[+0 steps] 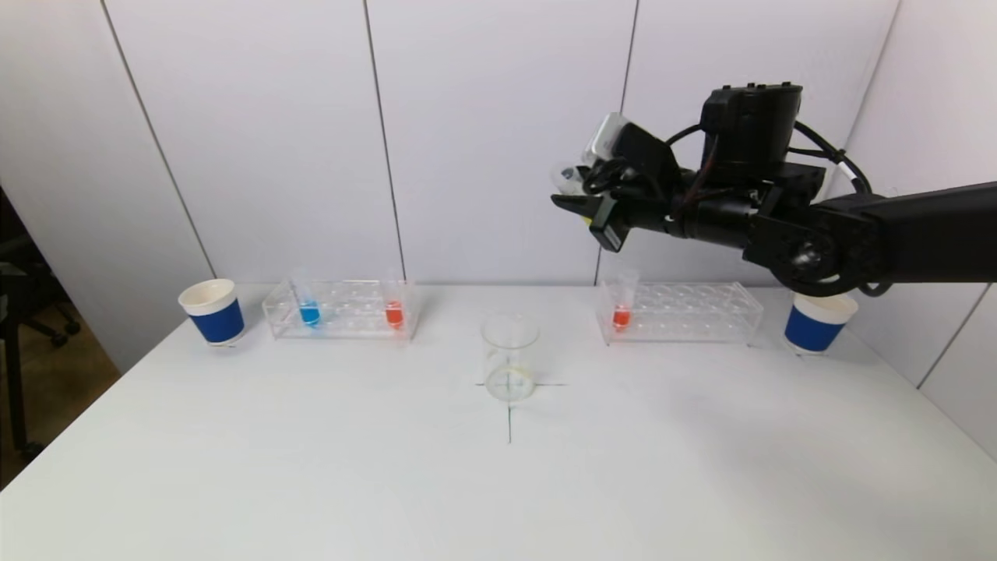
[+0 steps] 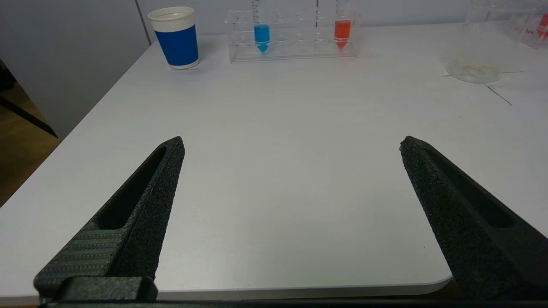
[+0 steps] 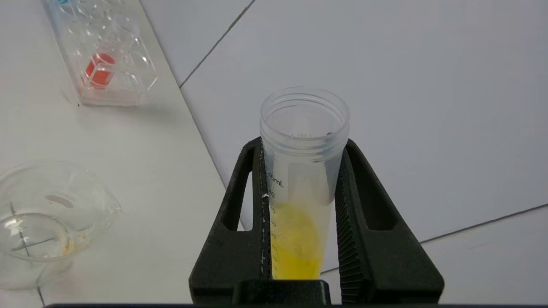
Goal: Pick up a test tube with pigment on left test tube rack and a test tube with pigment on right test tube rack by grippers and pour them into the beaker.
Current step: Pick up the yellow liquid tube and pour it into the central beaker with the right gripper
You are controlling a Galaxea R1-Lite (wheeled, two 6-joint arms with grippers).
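Right gripper (image 3: pixel 299 205) clamps a clear plastic test tube of yellow pigment (image 3: pixel 299 192), raised above the table to the right of the clear glass beaker (image 1: pixel 510 357); left gripper (image 2: pixel 291 145) gapes empty near the table edge.

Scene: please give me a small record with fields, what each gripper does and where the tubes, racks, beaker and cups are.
right gripper: shut on yellow tube, raised above the table, right of the beaker, tube tilted
left gripper: open, holds nothing, low over the near left table
beaker: table centre, on a cross mark
left rack: blue tube and red tube
right rack: one red-orange tube at its left end
cups: left cup outside left rack, right cup outside right rack
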